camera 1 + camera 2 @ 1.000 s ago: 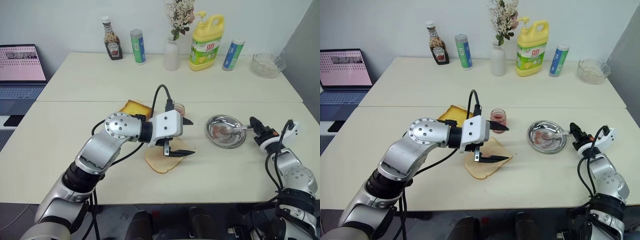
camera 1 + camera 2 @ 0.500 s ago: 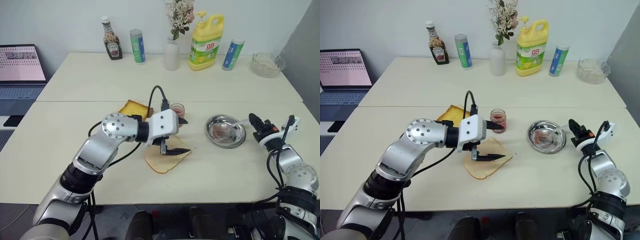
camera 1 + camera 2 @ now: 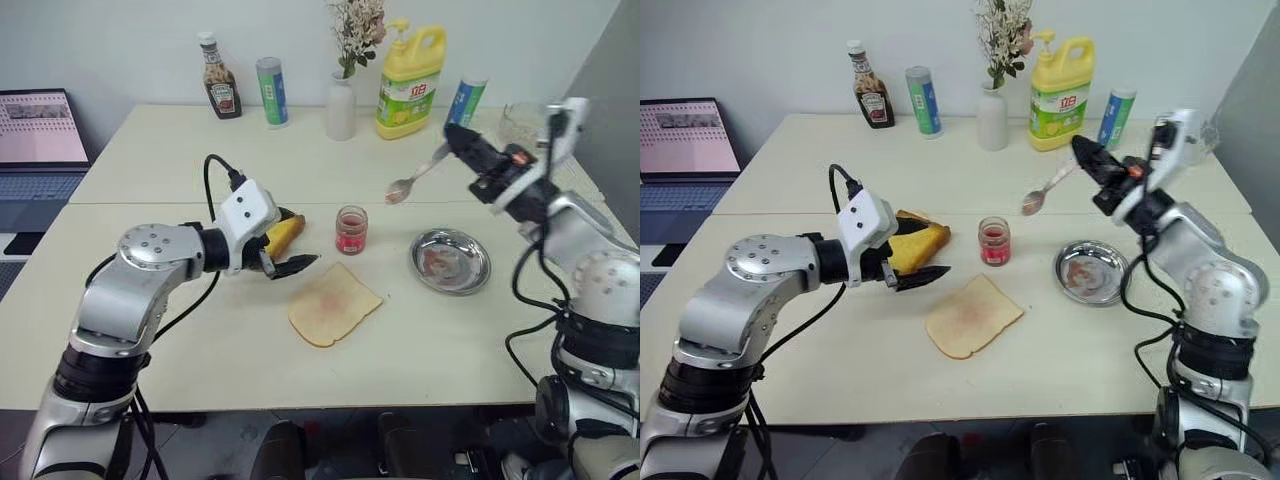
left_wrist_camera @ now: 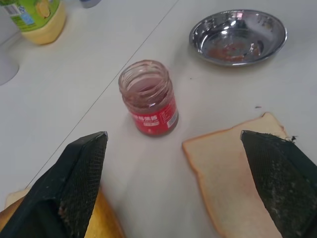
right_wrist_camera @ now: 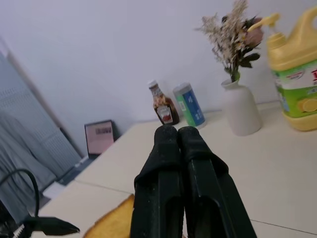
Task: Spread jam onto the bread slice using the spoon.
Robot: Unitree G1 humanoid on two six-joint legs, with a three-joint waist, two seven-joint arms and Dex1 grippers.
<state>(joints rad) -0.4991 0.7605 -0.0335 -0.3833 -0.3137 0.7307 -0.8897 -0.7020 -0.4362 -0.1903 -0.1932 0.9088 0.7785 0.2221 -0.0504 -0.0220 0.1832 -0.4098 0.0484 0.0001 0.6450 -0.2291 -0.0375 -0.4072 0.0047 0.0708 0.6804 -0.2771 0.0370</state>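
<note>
The spoon [image 3: 410,180] hangs in the air above the table, bowl down, between the jam jar [image 3: 351,230] and the steel dish [image 3: 451,261]. My right gripper [image 3: 452,133] is shut on its handle end, raised high. The jam jar stands open and upright, reddish inside [image 4: 148,99]. Just in front of it the bread slice [image 3: 333,304] lies flat with a faint pink smear. My left gripper [image 3: 305,238] is open and holds nothing; it sits left of the jar and the slice, with its fingers [image 4: 79,183] spread wide.
A thick yellow toast slab [image 3: 282,235] lies right by the left gripper. At the table's back stand a ketchup bottle [image 3: 221,78], two cans, a vase [image 3: 341,100], a yellow jug [image 3: 410,80] and a glass bowl [image 3: 520,120]. A laptop [image 3: 40,130] is far left.
My right gripper closed on the spoon at the dish, then rose and swung left with it. My left gripper drew back left, off the bread slice, to beside the toast.
</note>
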